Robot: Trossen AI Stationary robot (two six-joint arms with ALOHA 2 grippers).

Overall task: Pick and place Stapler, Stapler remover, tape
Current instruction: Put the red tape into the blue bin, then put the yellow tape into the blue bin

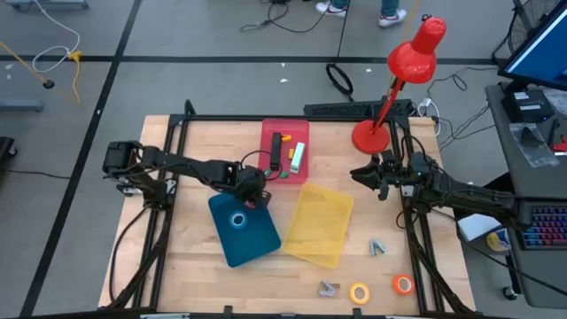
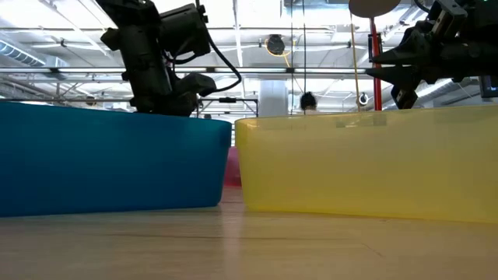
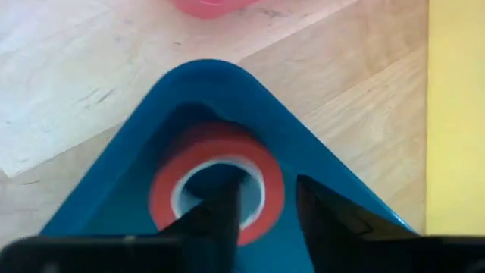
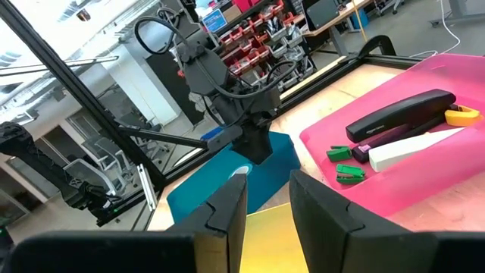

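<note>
Left pincer [image 3: 261, 216] hangs low inside the blue plastic tray [image 1: 252, 237], one finger through the hole of a red-orange tape roll [image 3: 216, 189] lying on its floor, fingers spread enough that I'd call it let go. Blue tape roll [image 1: 238, 220] sits there too. Right pincer [image 1: 379, 175] waits, part-spread and empty, beside the red desk lamp [image 1: 403, 75]. Black stapler [image 4: 398, 114] rests in the pink tray [image 1: 270, 133]. Yellow tray [image 1: 321, 226] looks empty. Yellow roll [image 1: 359, 292] and orange roll [image 1: 402, 284] remain on the tabletop [image 1: 177, 266].
</note>
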